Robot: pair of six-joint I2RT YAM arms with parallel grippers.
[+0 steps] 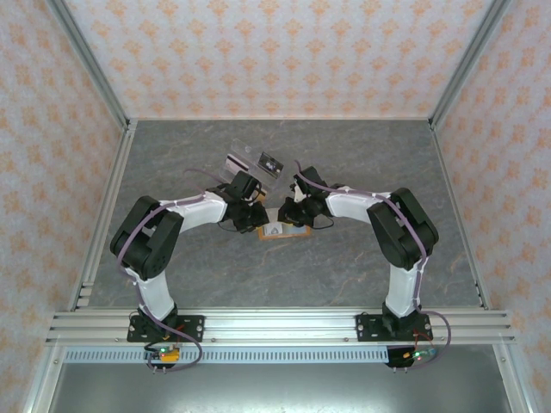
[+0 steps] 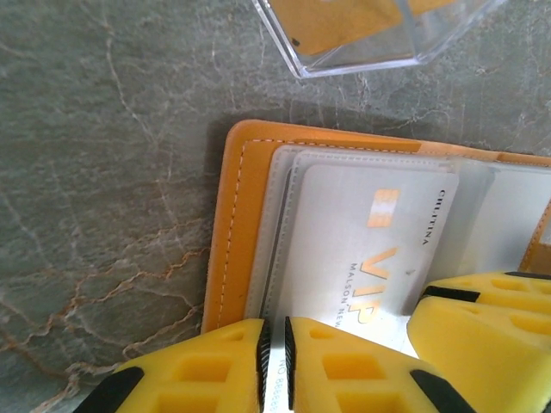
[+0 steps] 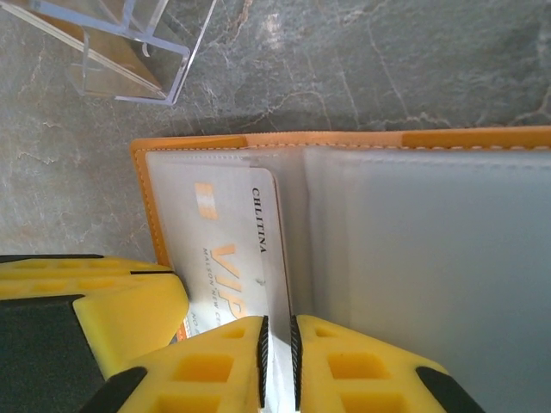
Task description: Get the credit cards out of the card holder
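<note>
**1. Work location.** The card holder [image 1: 282, 231] is lying open near the centre of the table [image 1: 362, 258]. In the top view its long axis is running 9 to 3 o'clock. Both arms are folding inward over it. A clear plastic piece [image 2: 379, 34] is sitting toward 12 o'clock, near the card holder but apart from it.

**2. Task item.** A pale credit card [image 2: 362, 232] marked VIP is sitting in a clear pocket at the 9 o'clock end of the card holder. In both wrist views the card's long axis is running 12 to 6 o'clock, and its 6 o'clock end is pointing at the tools.

**3. Tool state.**
- **Left tool** [image 2: 275, 353]: it is closed to a narrow slit at the card's 9 o'clock corner, with a thin pale edge showing in the slit. It appears to be gripping the credit card, possibly with pocket film as well.
- **Right tool** [image 3: 277, 357]: it is closed to a similar slit on a thin pale sheet along the card's 3 o'clock edge, by the spine. This reads as the card holder's pocket leaf. Whether the card is caught too cannot be told.
- The two tools are sitting just beside each other.

**4. Governing relation.** The card is extending from the left tool toward 12 o'clock. Extraction is therefore likely calling for a pull along that axis toward 6 o'clock, with the right tool pinning the card holder. The left arm is the nearer to the card's outer corner.
</note>
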